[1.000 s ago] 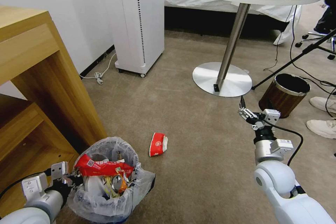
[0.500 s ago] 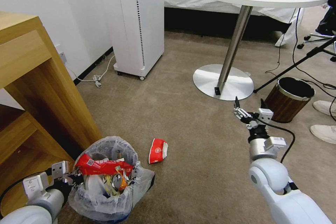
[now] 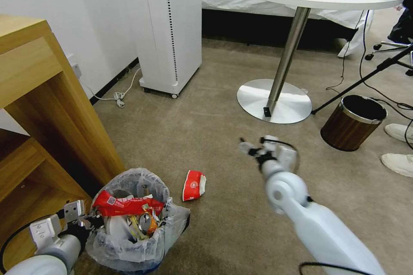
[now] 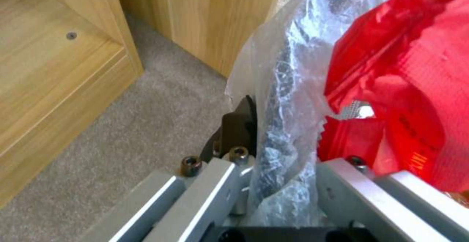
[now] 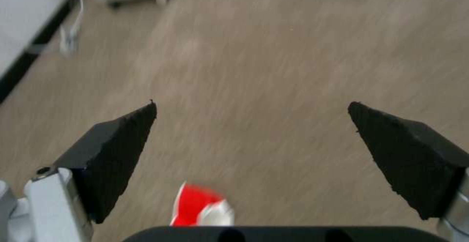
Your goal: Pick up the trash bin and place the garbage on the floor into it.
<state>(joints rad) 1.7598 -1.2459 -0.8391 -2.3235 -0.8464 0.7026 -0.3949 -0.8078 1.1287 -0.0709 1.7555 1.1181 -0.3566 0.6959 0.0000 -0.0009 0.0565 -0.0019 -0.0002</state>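
The trash bin [image 3: 133,227], lined with a crinkled whitish bag, stands on the beige floor [image 3: 223,146] at the lower left, packed with garbage and topped by a red wrapper [image 3: 128,204]. My left gripper [image 3: 88,222] is shut on the bin's rim. In the left wrist view its fingers [image 4: 215,183] pinch the bag-covered rim [image 4: 281,132] beside the red wrapper [image 4: 405,88]. A crushed red-white paper cup [image 3: 194,185] lies on the carpet right of the bin. My right gripper [image 3: 251,148] hovers open beyond the cup, and the cup [image 5: 203,209] shows just below the open right gripper [image 5: 251,132].
A wooden cabinet [image 3: 43,94] stands close on the left of the bin. A white appliance [image 3: 172,30] with a cable is against the wall. The round table's metal base [image 3: 275,99] and a brown wood-look bin [image 3: 352,122] are at the right, with a person's shoes [image 3: 398,131] beyond.
My right arm has swung left and forward, from near the brown bin to above the carpet close to the paper cup. The left gripper keeps its hold on the bin.
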